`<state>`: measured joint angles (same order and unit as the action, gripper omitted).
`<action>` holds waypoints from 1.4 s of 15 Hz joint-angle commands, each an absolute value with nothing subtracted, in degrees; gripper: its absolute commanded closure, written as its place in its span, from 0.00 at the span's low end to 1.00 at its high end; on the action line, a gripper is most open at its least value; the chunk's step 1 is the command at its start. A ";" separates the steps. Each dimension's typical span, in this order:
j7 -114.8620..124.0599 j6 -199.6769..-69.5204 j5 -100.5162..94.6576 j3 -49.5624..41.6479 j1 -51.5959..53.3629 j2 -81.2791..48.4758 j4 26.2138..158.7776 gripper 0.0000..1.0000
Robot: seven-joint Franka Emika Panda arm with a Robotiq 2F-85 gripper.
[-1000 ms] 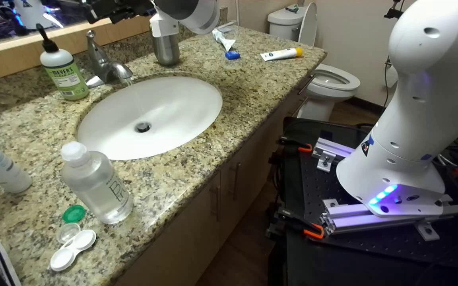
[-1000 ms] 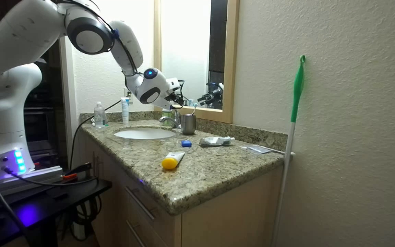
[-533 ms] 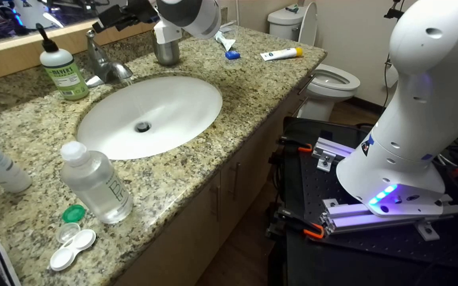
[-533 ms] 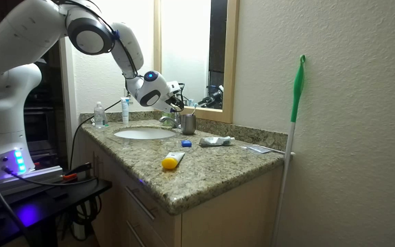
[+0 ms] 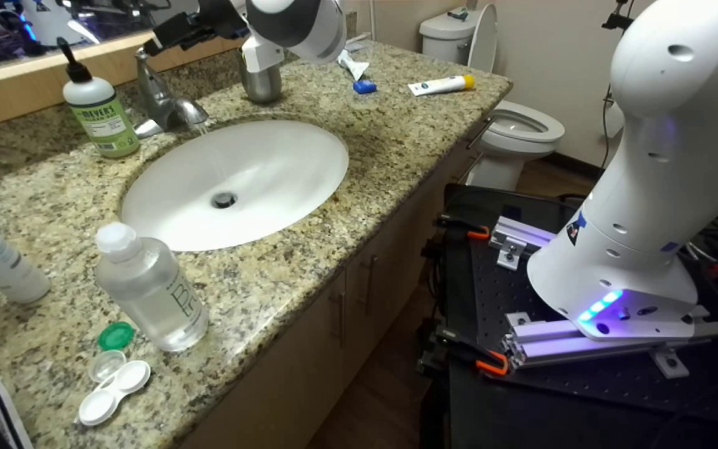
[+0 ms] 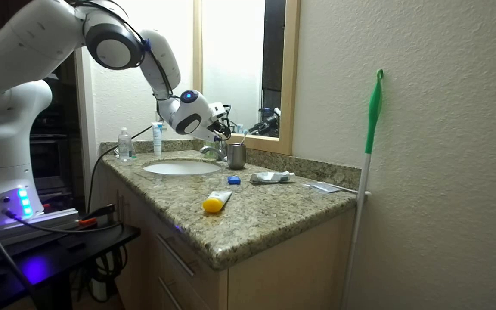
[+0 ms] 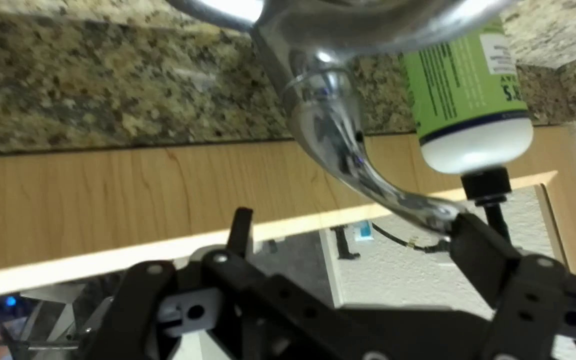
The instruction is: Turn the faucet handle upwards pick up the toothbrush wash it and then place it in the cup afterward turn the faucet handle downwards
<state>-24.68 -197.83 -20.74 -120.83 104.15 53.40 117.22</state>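
Note:
The chrome faucet handle (image 7: 329, 131) rises and curves from the faucet body in the wrist view; its tip meets one of the black fingers (image 7: 485, 257). My gripper (image 7: 350, 217) stands wide open, nothing gripped between its fingers. In an exterior view the fingertips sit at the top of the faucet (image 5: 162, 106), and a faint stream of water falls from its spout into the sink (image 5: 290, 181). The grey metal cup (image 6: 236, 156) stands upright beside the faucet, holding the toothbrush (image 6: 244, 137), whose head sticks out above the rim. My wrist partly covers the cup (image 5: 263, 82) in an exterior view.
The green soap bottle (image 7: 468, 95) stands close by the faucet, its pump near the finger. A wooden mirror frame (image 7: 118, 195) runs just behind. Across the granite counter (image 6: 265, 211) lie a blue box (image 6: 234, 180), a crumpled tube (image 6: 270, 177) and a yellow-capped tube (image 6: 216, 202).
Over the last second my gripper has come down towards the counter, its fingers lowering to the faucet handle's tip. In the last half second it has barely moved. Its jaws have stayed open.

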 commanded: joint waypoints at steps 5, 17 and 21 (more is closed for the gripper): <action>-25.54 -197.62 -23.27 -115.56 102.63 55.24 115.56 0.00; -26.51 -197.62 -23.61 -119.32 106.43 58.10 111.77 0.00; -26.79 -197.50 -23.18 -120.61 106.93 57.41 111.32 0.00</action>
